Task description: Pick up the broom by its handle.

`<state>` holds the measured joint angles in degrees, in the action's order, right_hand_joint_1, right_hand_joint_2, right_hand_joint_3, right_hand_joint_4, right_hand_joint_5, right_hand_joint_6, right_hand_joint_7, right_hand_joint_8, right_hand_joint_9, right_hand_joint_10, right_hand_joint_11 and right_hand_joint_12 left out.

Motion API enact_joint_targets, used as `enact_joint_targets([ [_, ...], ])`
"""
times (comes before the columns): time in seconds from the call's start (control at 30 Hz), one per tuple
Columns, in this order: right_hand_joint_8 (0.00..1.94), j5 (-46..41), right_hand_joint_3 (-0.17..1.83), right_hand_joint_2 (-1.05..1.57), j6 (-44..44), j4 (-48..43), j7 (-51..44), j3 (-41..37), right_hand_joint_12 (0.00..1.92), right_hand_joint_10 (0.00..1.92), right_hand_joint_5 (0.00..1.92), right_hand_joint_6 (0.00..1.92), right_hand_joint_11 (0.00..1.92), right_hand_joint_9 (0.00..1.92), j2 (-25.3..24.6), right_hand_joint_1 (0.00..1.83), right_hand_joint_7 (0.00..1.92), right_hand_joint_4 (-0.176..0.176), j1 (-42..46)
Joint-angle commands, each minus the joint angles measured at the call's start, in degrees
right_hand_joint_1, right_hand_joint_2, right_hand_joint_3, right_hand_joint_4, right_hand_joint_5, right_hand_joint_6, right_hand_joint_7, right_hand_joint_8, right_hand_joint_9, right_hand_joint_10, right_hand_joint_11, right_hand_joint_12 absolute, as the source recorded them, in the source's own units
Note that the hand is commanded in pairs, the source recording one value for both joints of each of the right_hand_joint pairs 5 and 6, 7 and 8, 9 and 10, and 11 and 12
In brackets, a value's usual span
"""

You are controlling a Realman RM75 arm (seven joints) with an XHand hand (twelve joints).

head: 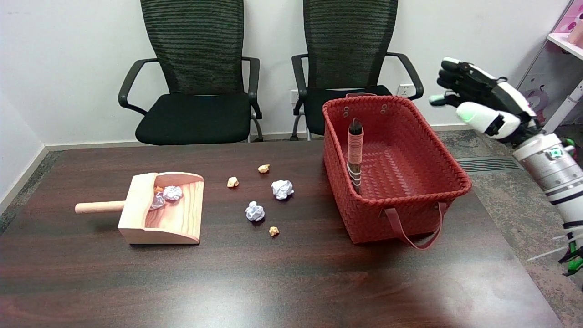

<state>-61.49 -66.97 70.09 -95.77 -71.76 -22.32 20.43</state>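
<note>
1. A dark brown table (pixel 273 282) fills the lower part of the picture.
2. A red woven basket (pixel 428 205) sits on the table at the right of the middle. Its strap handles hang down its near side.
3. The broom (pixel 355 155) stands inside the basket. It leans on the basket's left wall, with its pink wrapped handle pointing up. The basket walls stand all around its lower end.
4. A wooden dustpan (pixel 168 214) lies on the left side of the table. Its round handle points left. Some crumpled paper sits inside it.
5. Two white paper balls (pixel 282 189) lie between the dustpan and the basket, one nearer the basket, one lower down. Three small tan scraps (pixel 232 181) lie near them.
6. Two black office chairs (pixel 196 91) stand behind the table, by the white wall.
7. The right hand (pixel 478 98) is up in the air at the upper right, to the right of the basket and well apart from the broom. Its fingers are spread and point left. It holds nothing.
8. Its white arm comes in from the right edge.
</note>
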Motion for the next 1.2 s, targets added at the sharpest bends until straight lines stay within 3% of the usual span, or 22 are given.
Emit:
enact_joint_targets([
  [0.03, 0.0, 7.6, 0.81, 0.07, 5.1, 11.1, -2.0, 7.9, 0.32, 0.16, 0.0, 0.0, 0.32, 0.16, -4.5, 0.83, 0.0, -0.068, -9.4],
  [0.2, 0.0, 7.7, 0.8, 0.01, 8.2, 11.8, -2.1, 8.0, 0.28, 0.14, 0.0, 0.0, 0.28, 0.14, -14.1, 0.83, 0.0, -0.062, -11.6],
  [0.37, 0.0, 7.8, 0.78, -0.01, 8.3, 11.4, -2.1, 8.1, 0.26, 0.15, 0.0, 0.0, 0.26, 0.15, -19.4, 0.84, 0.0, -0.055, -12.5],
  [0.57, 0.0, 10.6, 0.74, -0.02, 14.4, 12.5, -2.1, 9.1, 0.31, 0.28, 0.0, 0.0, 0.31, 0.28, -19.7, 0.84, 0.0, -0.054, -14.2],
  [0.97, 0.0, 10.0, 0.73, -0.03, 14.9, 6.1, -2.1, 21.6, 0.29, 0.22, 0.0, 0.0, 0.29, 0.22, -22.6, 0.84, 0.0, -0.047, -26.9],
  [1.2, 0.0, 10.4, 0.67, 0.01, 16.5, 5.3, -2.1, 23.3, 0.3, 0.2, 0.0, 0.0, 0.3, 0.2, -22.8, 0.84, 0.0, -0.062, -28.5],
])
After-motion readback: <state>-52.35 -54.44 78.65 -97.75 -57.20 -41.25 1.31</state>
